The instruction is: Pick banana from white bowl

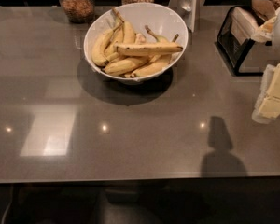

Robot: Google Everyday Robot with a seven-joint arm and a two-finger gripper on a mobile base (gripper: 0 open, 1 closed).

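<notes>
The long speckled banana (pixel 148 49) lies across the top of the other bananas (pixel 113 50), inside the white bowl (pixel 164 17) at the back of the grey worktop (pixel 130 139). The claw (pixel 272 101) hangs at the right edge, well apart from the bowl; it is spread fully open. Two glass jars (pixel 77 3) stand behind the bowl.
</notes>
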